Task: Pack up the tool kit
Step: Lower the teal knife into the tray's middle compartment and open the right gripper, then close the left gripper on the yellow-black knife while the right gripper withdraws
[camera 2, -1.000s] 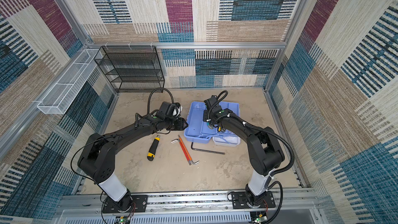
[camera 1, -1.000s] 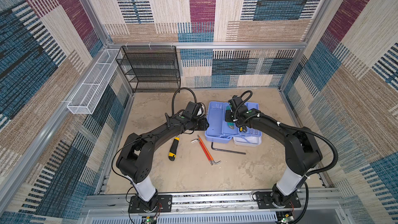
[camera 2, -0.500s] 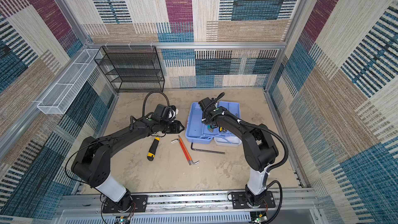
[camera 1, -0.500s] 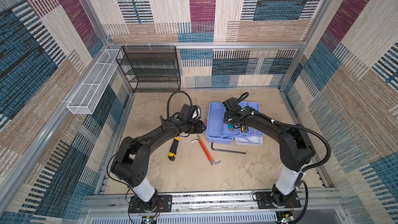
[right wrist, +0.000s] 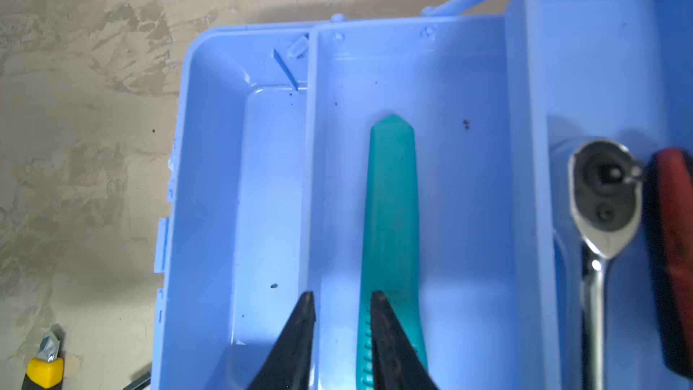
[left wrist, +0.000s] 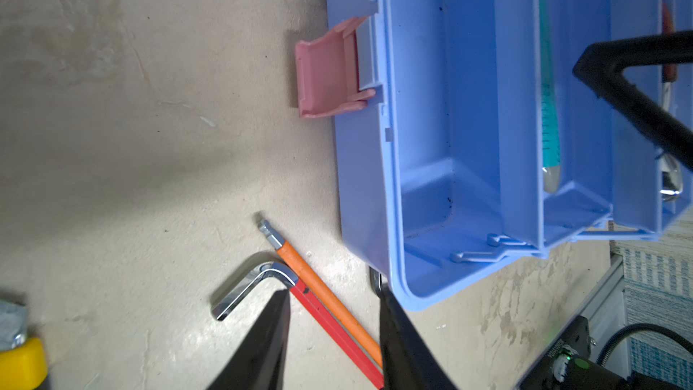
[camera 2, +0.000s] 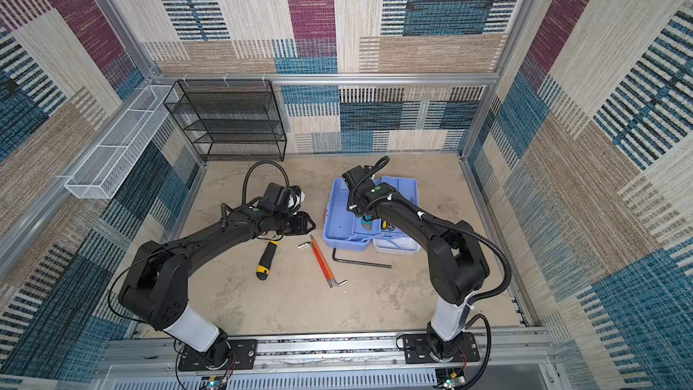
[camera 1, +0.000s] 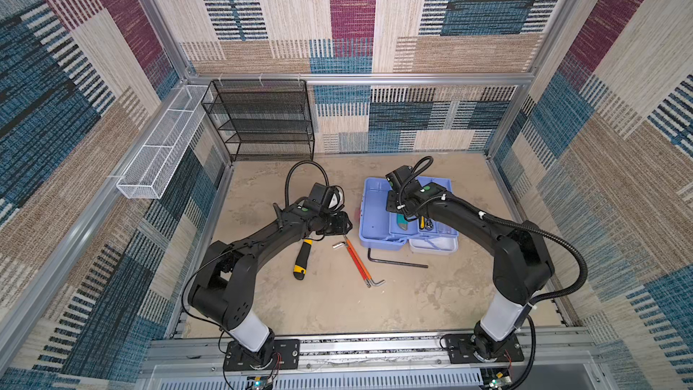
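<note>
Tool kit [camera 1: 375, 219]: stands open on the surface [camera 1: 337, 309], right of centre in both top views. Its blue trays are folded out, the white lid [camera 1: 433, 248] lies open at the near right corner, and the pink latch [left wrist: 326, 76] hangs loose on the side facing the left arm.
Already packed: a teal knife [right wrist: 392, 219] lies lengthwise in the middle tray. A ratchet [right wrist: 603, 200] and a red-handled tool [right wrist: 671, 256] lie in the tray next to it.
Left to pack: a yellow-and-black knife [camera 1: 303, 260], an orange hex key [left wrist: 322, 294] and a red hex key [left wrist: 328, 322] lying side by side, and a black hex key [camera 1: 393, 262] just beside the kit's near edge.
Left gripper [left wrist: 333, 294]: released, with the jaws well apart and empty. It hovers above the red and orange keys, beside the kit's corner.
Right gripper [right wrist: 342, 294]: released, with the jaws only narrowly apart and nothing between them. It is poised inside the kit over the teal knife and the tray wall.
Progress: under halfway, by my reading. Four tools remain outside, and after that the trays must fold in, the lid must shut and the latch must snap.
Hard to tell: the red-handled tool is cut off by the frame. A small yellow thing [camera 1: 422, 221] in the kit is too small to name. The right gripper is hidden under its own wrist in both top views. I cannot tell whether either gripper touches anything below it.
</note>
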